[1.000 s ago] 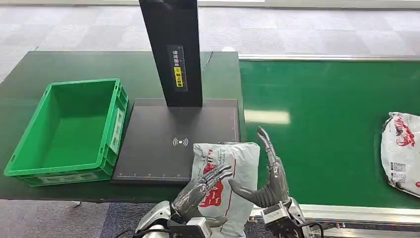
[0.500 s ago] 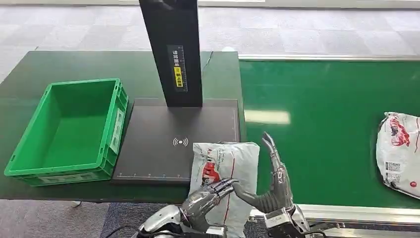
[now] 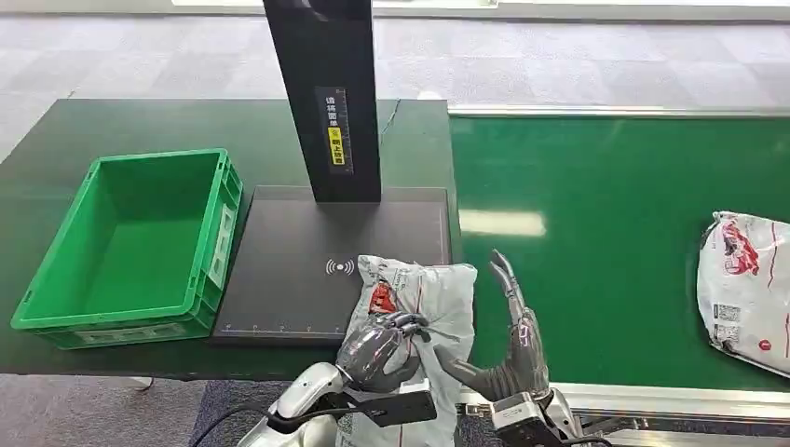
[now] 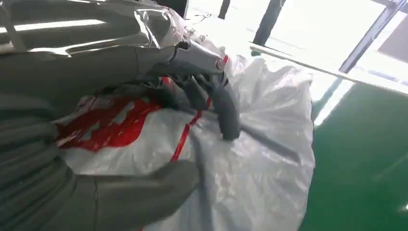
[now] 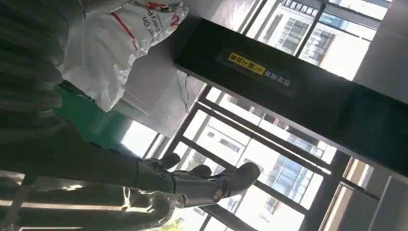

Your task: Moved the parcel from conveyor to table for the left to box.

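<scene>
Left robot hand (image 3: 377, 346) grips parcel (image 3: 430, 296).

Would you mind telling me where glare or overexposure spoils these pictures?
Head view: a pale rectangular reflection on the conveyor belt. Left wrist view: background beyond the parcel is blown out white. Right wrist view: bright windows behind leave the right hand backlit and dark.

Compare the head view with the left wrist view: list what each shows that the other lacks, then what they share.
Head view alone: the green crate, the black scanner pad, its upright column, the right hand with fingers spread, and a second parcel on the conveyor belt.
Left wrist view alone: the fingers pressing into the plastic wrap.
Both: the left hand gripping the white parcel.
</scene>
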